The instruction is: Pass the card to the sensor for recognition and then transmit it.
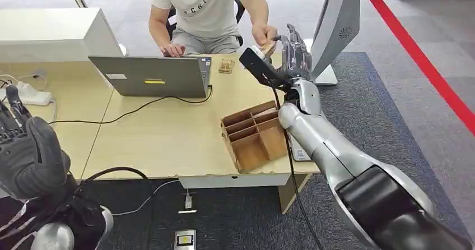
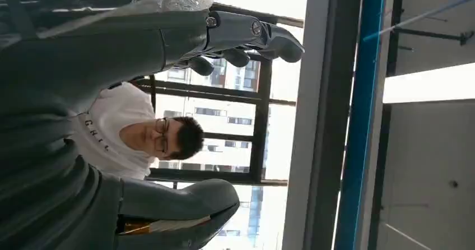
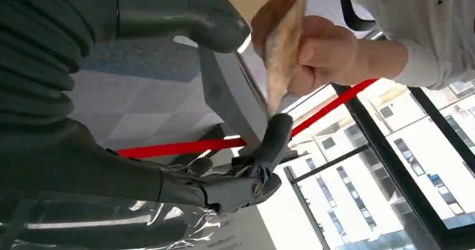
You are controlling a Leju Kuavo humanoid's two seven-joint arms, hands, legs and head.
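A person's hand (image 1: 263, 35) grips the light wooden card (image 1: 269, 47) above the far right of the desk. My right hand (image 1: 295, 52) stands upright right beside it, fingers spread. In the right wrist view the person's hand (image 3: 319, 51) pinches the card (image 3: 282, 59). One of my fingertips (image 3: 278, 128) touches the card's lower end, while my thumb (image 3: 218, 23) stays off it. The white monitor (image 1: 338, 23) rises just right of my right hand. My left hand (image 1: 28, 149) is raised at the lower left with fingers apart (image 2: 246, 37), holding nothing.
The seated person (image 1: 204, 9) faces me behind a grey laptop (image 1: 151, 76). A wooden divided box (image 1: 255, 135) sits on the desk (image 1: 162, 132) under my right forearm. A small wooden piece (image 1: 226, 66) lies beside the laptop. Cables and a power strip (image 1: 31, 97) lie at the left.
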